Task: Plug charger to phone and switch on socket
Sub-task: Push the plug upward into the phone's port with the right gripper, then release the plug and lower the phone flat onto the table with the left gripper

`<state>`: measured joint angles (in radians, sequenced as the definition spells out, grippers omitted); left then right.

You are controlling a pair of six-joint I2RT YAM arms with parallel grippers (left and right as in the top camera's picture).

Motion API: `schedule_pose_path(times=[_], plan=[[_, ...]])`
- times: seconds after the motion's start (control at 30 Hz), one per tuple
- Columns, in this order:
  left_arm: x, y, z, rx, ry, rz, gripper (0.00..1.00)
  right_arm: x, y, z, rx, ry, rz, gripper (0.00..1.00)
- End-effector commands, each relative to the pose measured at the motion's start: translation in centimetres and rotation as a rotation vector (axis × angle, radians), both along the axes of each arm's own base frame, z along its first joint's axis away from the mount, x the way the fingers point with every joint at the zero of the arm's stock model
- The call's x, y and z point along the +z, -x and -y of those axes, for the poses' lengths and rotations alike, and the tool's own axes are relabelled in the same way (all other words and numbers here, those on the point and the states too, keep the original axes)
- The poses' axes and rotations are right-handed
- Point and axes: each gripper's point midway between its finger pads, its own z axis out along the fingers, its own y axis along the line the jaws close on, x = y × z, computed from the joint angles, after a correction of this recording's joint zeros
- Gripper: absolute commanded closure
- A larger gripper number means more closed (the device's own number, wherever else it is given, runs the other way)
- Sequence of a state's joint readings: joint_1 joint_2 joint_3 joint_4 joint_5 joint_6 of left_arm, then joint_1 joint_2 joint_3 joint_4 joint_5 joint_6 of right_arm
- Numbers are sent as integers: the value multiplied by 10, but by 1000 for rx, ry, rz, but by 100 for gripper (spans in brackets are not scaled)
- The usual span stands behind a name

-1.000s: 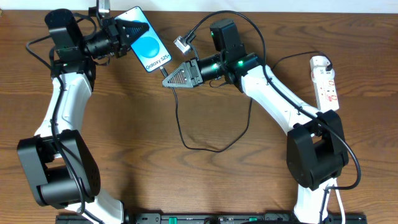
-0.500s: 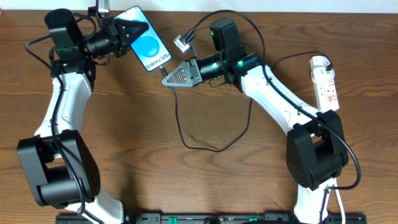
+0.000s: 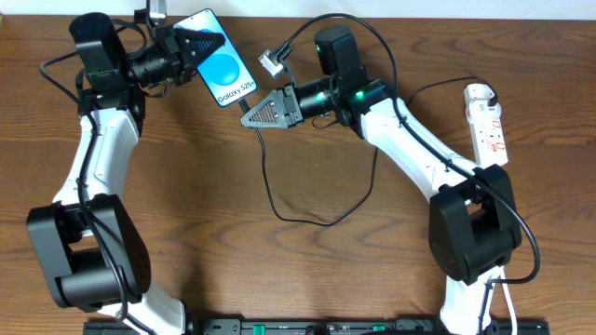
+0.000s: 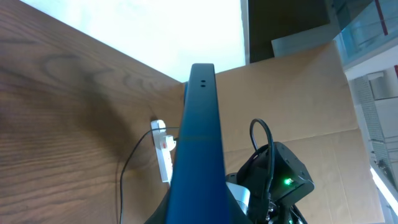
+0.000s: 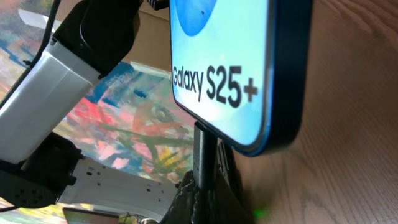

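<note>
- My left gripper [image 3: 207,42] is clamped on the top end of the phone [image 3: 223,74]. In the left wrist view the phone's thin side runs straight out from between my fingers.
- My right gripper [image 3: 248,117] is pinched on the black tip of the charger [image 5: 204,155]. The tip stands just past my fingertips and meets the phone's bottom edge.
- I cannot tell whether the tip is seated in the port or only butting against the frame.
- If the tip is off the port and I push, the force runs down the phone into my left fingers. I grip only one end, so the phone could slide in that pinch or swing aside.
- If the tip goes in tilted, it could jam or bend. I hold the stem low, away from the phone, so it may rock between my right fingers.
- The charger's slack hangs from my right fingers in a loose loop on the table [image 3: 186,205], then trails back behind them. Drawing my right fingers away could drag that loop and tug the tip loose.
- The socket [image 3: 488,119] lies far behind my right fingers and farther still from my left ones. Its red switches [image 3: 494,130] are small, so I judge a fingertip could miss one, or just shove the strip along.
</note>
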<state>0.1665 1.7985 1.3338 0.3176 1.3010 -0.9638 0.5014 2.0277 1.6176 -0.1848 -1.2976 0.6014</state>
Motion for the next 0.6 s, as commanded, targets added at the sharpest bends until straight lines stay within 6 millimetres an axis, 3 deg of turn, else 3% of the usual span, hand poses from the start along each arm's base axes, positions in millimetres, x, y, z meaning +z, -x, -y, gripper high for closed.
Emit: schedule_pose_path(times=[0.0, 0.2, 0.3, 0.33, 0.47, 0.57], plan=[[13, 9, 6, -56, -6, 56, 93, 1, -2, 6, -15, 13, 38, 83], [13, 8, -3, -39, -12, 65, 93, -8, -9, 21, -42, 43, 28, 62], [7, 9, -2, -44, -30, 74, 93, -16, -33, 46, -128, 79, 11, 51], [-1, 12, -2, -50, -49, 72, 92, -19, -49, 65, -183, 94, 15, 48], [-27, 20, 1, -63, -93, 23, 93, -36, -81, 109, -332, 178, -7, 45], [-64, 29, 5, -50, -166, -89, 93, -55, -100, 136, -436, 282, 17, 42]])
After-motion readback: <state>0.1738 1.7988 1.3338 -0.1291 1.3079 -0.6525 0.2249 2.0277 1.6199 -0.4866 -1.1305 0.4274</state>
